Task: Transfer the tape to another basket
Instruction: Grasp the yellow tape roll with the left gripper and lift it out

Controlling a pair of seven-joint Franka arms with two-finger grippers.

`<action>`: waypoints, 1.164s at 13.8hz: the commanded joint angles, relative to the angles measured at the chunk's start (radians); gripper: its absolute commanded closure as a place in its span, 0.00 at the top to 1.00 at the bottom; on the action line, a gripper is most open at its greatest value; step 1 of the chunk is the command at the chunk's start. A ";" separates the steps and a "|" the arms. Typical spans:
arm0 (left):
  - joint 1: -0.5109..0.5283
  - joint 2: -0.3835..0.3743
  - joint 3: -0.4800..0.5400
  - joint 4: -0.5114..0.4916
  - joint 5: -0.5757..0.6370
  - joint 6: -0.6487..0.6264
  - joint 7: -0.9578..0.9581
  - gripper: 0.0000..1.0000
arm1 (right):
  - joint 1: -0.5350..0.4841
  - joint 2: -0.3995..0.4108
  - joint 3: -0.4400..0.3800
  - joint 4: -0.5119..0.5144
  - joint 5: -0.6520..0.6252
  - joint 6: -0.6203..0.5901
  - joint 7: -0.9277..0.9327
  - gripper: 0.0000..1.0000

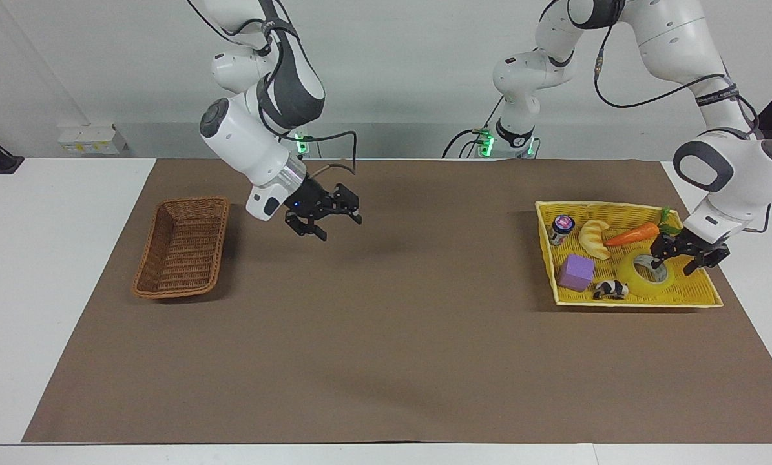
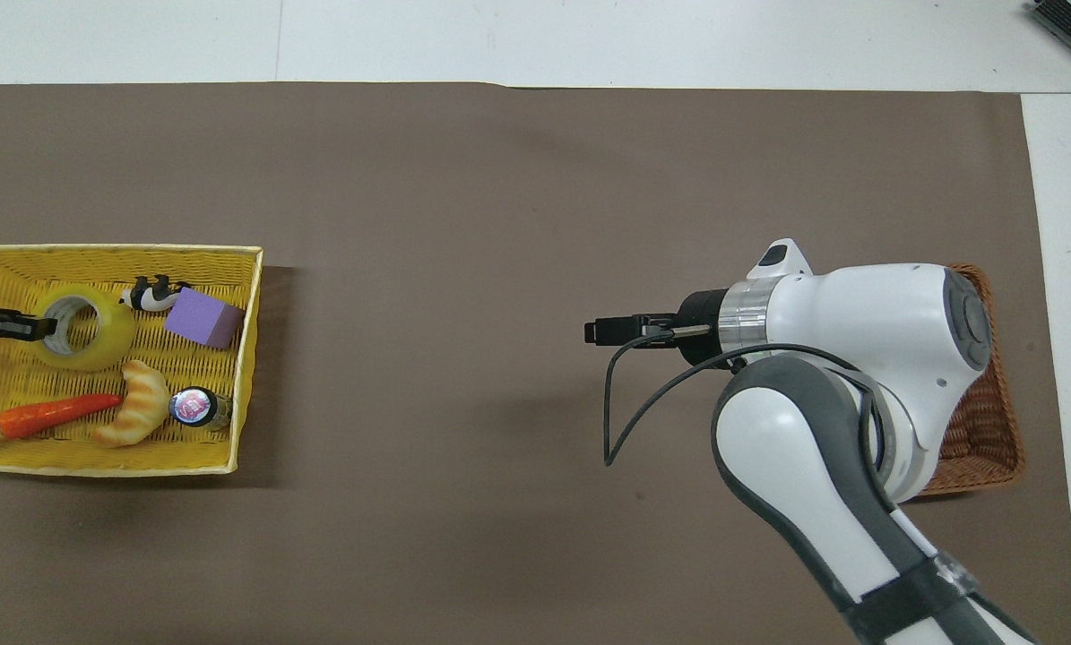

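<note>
The tape (image 1: 637, 281), a translucent yellow roll with a white core, lies flat in the flat yellow basket (image 1: 618, 302) at the left arm's end of the table. My left gripper (image 1: 676, 259) is down on it, one finger inside the core and the other outside, shut on the roll's wall. The overhead view shows the same grip on the tape (image 2: 105, 339), with the left gripper (image 2: 38, 327) reaching in from the basket's outer end. The brown wicker basket (image 1: 179, 248) sits at the right arm's end with nothing in it. My right gripper (image 1: 334, 223) hangs open over the bare mat beside it.
In the yellow basket with the tape are a carrot (image 1: 631, 234), a croissant toy (image 1: 594, 237), a purple block (image 1: 577, 271), a black-and-white cow toy (image 1: 610, 289) and a small jar (image 1: 562, 227). A brown mat covers the table. In the overhead view the right arm hides part of the wicker basket (image 2: 992, 421).
</note>
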 commanded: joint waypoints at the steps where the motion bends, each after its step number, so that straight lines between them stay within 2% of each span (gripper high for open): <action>1: 0.009 -0.024 -0.007 -0.023 -0.011 0.006 0.003 0.00 | 0.005 -0.026 0.000 -0.035 0.039 0.029 -0.038 1.00; 4: -0.011 -0.042 -0.011 0.047 -0.012 -0.044 -0.023 0.00 | 0.019 -0.026 0.000 -0.035 0.039 0.049 -0.037 1.00; 6: -0.028 -0.094 -0.021 0.063 -0.012 -0.104 -0.089 0.00 | 0.019 -0.026 0.000 -0.033 0.045 0.050 -0.037 1.00; 9: -0.112 -0.197 -0.019 0.049 -0.012 -0.211 -0.222 0.00 | 0.019 -0.024 0.000 -0.030 0.045 0.052 -0.038 1.00; 12: -0.215 -0.242 -0.019 0.032 -0.012 -0.299 -0.336 0.00 | 0.020 -0.024 0.000 -0.030 0.049 0.050 -0.040 1.00; 16: -0.371 -0.286 -0.019 -0.044 -0.012 -0.278 -0.572 0.00 | 0.051 -0.023 0.000 -0.032 0.065 0.085 -0.046 1.00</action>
